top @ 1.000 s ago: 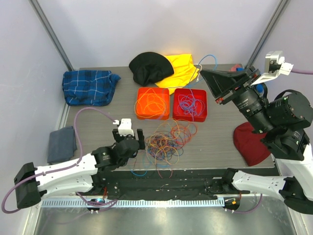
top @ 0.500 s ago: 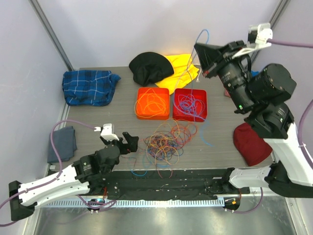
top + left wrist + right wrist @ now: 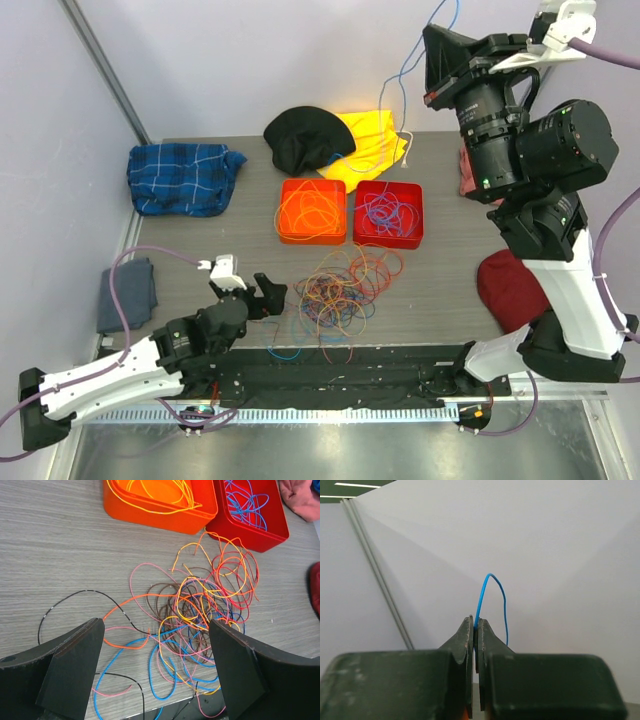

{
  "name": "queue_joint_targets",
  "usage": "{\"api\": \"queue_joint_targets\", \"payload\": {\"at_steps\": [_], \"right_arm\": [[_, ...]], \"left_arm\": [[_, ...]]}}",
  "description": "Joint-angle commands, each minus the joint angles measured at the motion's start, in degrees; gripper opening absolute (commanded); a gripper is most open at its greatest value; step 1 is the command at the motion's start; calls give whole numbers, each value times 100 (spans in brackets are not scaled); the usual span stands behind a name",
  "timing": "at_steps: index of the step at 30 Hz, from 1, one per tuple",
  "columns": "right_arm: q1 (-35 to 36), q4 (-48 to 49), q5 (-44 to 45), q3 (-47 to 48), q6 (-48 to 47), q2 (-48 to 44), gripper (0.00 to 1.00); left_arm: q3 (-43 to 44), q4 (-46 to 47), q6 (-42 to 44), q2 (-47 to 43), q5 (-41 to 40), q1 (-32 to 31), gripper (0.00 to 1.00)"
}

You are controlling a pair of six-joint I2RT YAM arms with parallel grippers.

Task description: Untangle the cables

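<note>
A tangle of thin cables (image 3: pixel 345 290) in orange, red, blue, pink, brown and yellow lies in the middle of the table near the front edge. My left gripper (image 3: pixel 266 296) is open just left of it, low over the table. In the left wrist view the tangle (image 3: pixel 200 615) spreads ahead of and between the wide-apart fingers of this gripper (image 3: pixel 156 630), which hold nothing. My right gripper (image 3: pixel 430 40) is raised high at the back right, shut on a blue cable (image 3: pixel 398 85) that hangs down towards the yellow cloth. The right wrist view shows the right gripper (image 3: pixel 475 621) pinching the blue cable (image 3: pixel 492 580).
An orange tray (image 3: pixel 312 238) holds orange and yellow cables and a red tray (image 3: pixel 388 243) holds blue ones; both sit behind the tangle. A black cap (image 3: pixel 305 135) and yellow cloth (image 3: pixel 372 140) lie at the back, a blue plaid cloth (image 3: pixel 180 175) and grey cloth (image 3: pixel 128 292) left, a dark red cloth (image 3: pixel 512 290) right.
My right arm has risen higher with the blue cable, lifting its trailing end off the table. The left arm pulled back from the tangle and its jaws opened wider.
</note>
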Motion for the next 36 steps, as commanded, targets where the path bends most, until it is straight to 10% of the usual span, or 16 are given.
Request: {"api": "queue_joint_targets", "payload": {"at_steps": [1, 10, 24, 36], "right_arm": [[27, 994, 412, -63, -821, 153, 1], [-131, 2033, 755, -310, -1578, 469, 1], [-2046, 1577, 114, -864, 82, 803, 1], [-2364, 1533, -115, -838, 417, 1102, 1]], "left_arm": [[-60, 152, -192, 6, 71, 0, 91], [-253, 161, -333, -204, 151, 0, 89], [-209, 91, -52, -328, 36, 0, 89], [-236, 82, -43, -328, 1, 0, 89]]}}
